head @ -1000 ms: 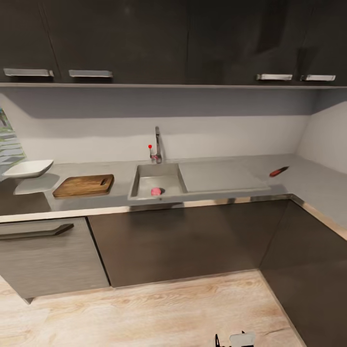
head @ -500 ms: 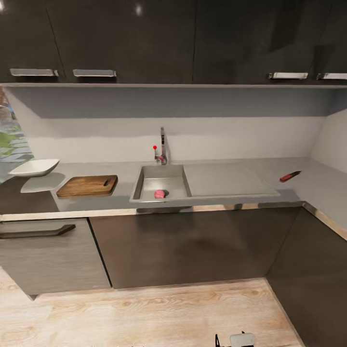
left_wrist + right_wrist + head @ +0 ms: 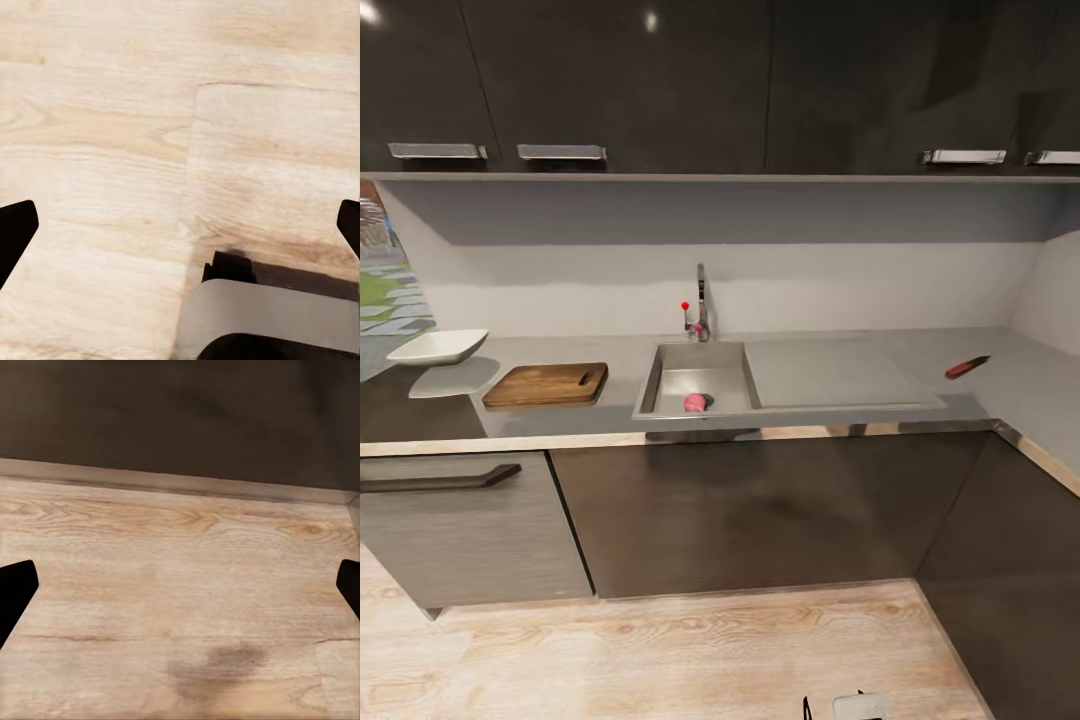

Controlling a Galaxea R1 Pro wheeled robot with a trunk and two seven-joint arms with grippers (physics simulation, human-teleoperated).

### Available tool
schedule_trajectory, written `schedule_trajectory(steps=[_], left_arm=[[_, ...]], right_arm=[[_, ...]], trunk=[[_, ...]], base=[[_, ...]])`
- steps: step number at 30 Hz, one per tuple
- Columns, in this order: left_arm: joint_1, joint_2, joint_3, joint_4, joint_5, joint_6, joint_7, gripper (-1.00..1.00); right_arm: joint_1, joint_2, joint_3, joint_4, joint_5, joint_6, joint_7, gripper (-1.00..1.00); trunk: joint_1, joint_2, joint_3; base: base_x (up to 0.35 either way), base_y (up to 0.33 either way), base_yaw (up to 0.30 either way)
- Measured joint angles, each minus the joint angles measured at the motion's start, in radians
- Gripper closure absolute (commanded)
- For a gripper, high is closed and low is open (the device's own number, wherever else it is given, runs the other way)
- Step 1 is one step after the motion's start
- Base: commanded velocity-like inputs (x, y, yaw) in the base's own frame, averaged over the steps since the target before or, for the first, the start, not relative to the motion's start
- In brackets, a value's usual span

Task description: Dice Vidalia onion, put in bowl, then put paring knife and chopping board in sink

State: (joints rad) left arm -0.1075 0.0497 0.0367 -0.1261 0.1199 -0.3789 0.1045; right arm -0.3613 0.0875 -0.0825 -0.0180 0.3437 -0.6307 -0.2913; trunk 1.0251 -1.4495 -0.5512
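Pale wood floor [image 3: 112, 150] lies under both wrist cameras, where the left pincer [image 3: 180, 225] and right pincer [image 3: 180, 585] hang spread wide and grasp nothing, well apart from the worktop [image 3: 920, 355]. Up there the pink onion [image 3: 695, 402] sits in the sink [image 3: 702, 378]. The chopping board [image 3: 547, 384] and white bowl [image 3: 438, 346] lie to its left, the paring knife [image 3: 966, 367] far right.

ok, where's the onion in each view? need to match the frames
Head view: the onion lies in the sink basin by the drain, lower centre of the picture, the chopping board on its left.
Left wrist view: not in it; pale wooden floor.
Right wrist view: not in it; the same floor below a dark cabinet front.
Shared landmark: the wooden floor, also along the head view's bottom.
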Motion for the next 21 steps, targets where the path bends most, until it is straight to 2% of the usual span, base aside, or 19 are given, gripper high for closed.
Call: schedule_trajectory(steps=[6, 14, 21], left_arm=[[0.035, -0.030, -0.002, 0.034, -0.007, 0.034, 0.003, -1.00], [0.080, -0.049, -0.003, -0.010, -0.009, 0.079, 0.009, -1.00], [0.097, -0.051, 0.000, -0.050, -0.014, 0.118, 0.009, -1.00]], right_arm=[[-0.001, -0.004, 0.000, -0.001, -0.001, 0.032, 0.005, -1.00], [0.000, -0.006, 0.000, -0.001, -0.002, 0.053, 0.006, -1.00], [0.000, -0.006, 0.000, -0.001, -0.002, 0.053, 0.007, -1.00]], trunk=[[0.000, 0.000, 0.000], [0.000, 0.000, 0.000], [0.000, 0.000, 0.000]], base=[[0.000, 0.000, 0.000], [0.000, 0.000, 0.000], [0.000, 0.000, 0.000]])
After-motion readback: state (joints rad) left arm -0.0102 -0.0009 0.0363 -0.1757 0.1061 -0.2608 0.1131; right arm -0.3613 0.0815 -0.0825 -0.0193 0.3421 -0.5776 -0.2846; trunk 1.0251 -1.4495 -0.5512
